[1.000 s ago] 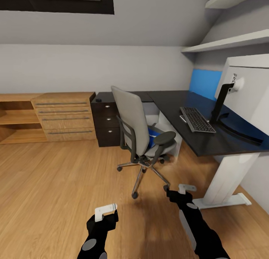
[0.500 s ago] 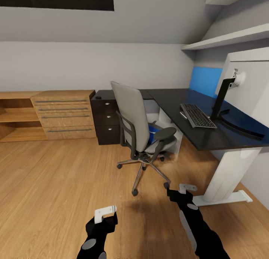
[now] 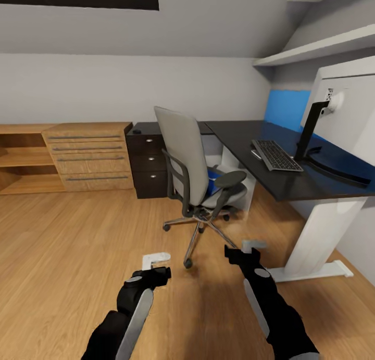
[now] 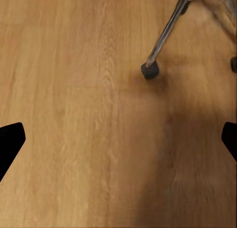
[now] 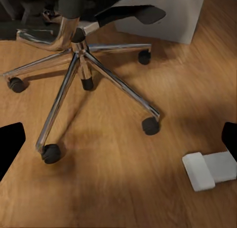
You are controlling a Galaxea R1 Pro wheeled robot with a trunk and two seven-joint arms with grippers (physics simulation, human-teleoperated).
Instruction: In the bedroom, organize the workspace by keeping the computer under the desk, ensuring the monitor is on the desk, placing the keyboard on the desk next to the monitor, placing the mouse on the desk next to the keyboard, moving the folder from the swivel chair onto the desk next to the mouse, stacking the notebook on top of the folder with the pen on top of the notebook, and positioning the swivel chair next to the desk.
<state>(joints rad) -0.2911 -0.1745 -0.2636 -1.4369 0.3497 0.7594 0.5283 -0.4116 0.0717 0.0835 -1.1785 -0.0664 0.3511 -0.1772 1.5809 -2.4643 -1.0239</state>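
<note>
Both sets of jaws stand spread and empty: in each wrist view the dark fingertips sit at opposite edges with nothing held between them. The left gripper (image 3: pixel 156 264) hangs low over bare boards, just near of the chair's closest caster (image 4: pixel 150 70). The right gripper (image 3: pixel 249 249) hangs beside the chair's chrome base (image 5: pixel 79 50), with the counter's white foot (image 5: pixel 210 169) close by.

The chair (image 3: pixel 195 172) stands at the middle of the room, its back turned toward the robot, just left of the counter (image 3: pixel 291 188). A blue patch on its seat, between backrest and armrest, is probably the folder (image 3: pixel 211 185). The keyboard (image 3: pixel 276 154) lies on the counter beside the monitor's stand (image 3: pixel 310 128), with the monitor (image 3: pixel 349 110) above it. A small object at the keyboard's far-left corner is too small to name. I cannot pick out mouse, notebook or pen.

The step in hand appears to be the approach to the chair for the folder. To do it well, I would come round to the chair's open right side rather than reach over the backrest, raise the arms to seat height first, and keep the base clear of the casters, since a nudge would roll the chair away.

No brand, label or writing can be read anywhere.
</note>
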